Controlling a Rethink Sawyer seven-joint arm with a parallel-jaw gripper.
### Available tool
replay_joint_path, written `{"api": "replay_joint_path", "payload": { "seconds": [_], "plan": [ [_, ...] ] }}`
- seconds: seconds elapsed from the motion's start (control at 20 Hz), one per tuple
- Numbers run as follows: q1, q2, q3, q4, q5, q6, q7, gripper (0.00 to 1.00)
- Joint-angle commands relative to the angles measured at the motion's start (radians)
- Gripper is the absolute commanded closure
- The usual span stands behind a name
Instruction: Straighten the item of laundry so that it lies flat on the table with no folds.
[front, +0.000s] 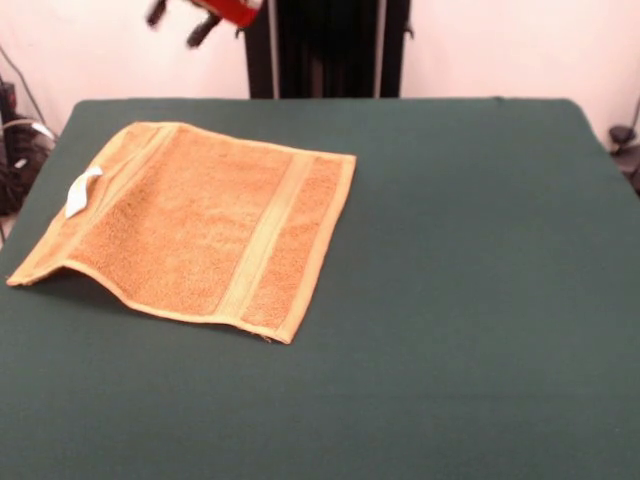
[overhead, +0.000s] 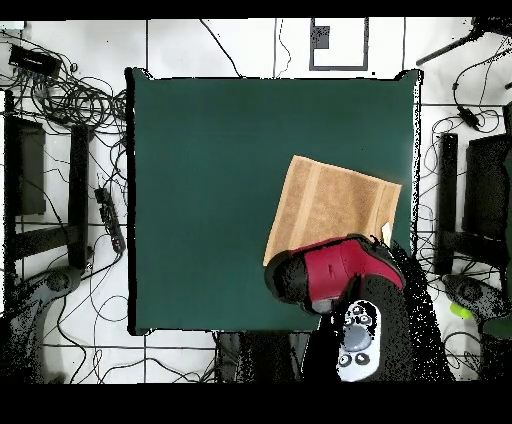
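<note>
The orange-tan towel (front: 200, 225) lies spread on the green table (front: 470, 300) toward the front view's left side, its white tag (front: 82, 192) near the left edge (the near-left corner lifts slightly, shadow beneath). Two woven bands cross it. The gripper (front: 178, 24) hangs above the table's far edge, empty, fingers spread apart, clear of the towel

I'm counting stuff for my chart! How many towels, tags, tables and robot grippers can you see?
Towels: 1, the orange-tan towel
White tags: 1, the tag
Tables: 1, the green table
Grippers: 1, the gripper
Total: 4
</note>
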Motion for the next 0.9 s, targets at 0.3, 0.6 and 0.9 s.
{"api": "replay_joint_path", "payload": {
  "seconds": [0.3,0.6,0.9],
  "plan": [
    [0.053,0.161,0.067,-0.023,0.007,-0.484,0.194,1.0],
    [0.088,0.24,0.007,-0.095,0.043,-0.595,0.221,1.0],
    [0.082,0.294,-0.019,-0.166,0.008,-0.63,0.161,1.0]
  ]
}}
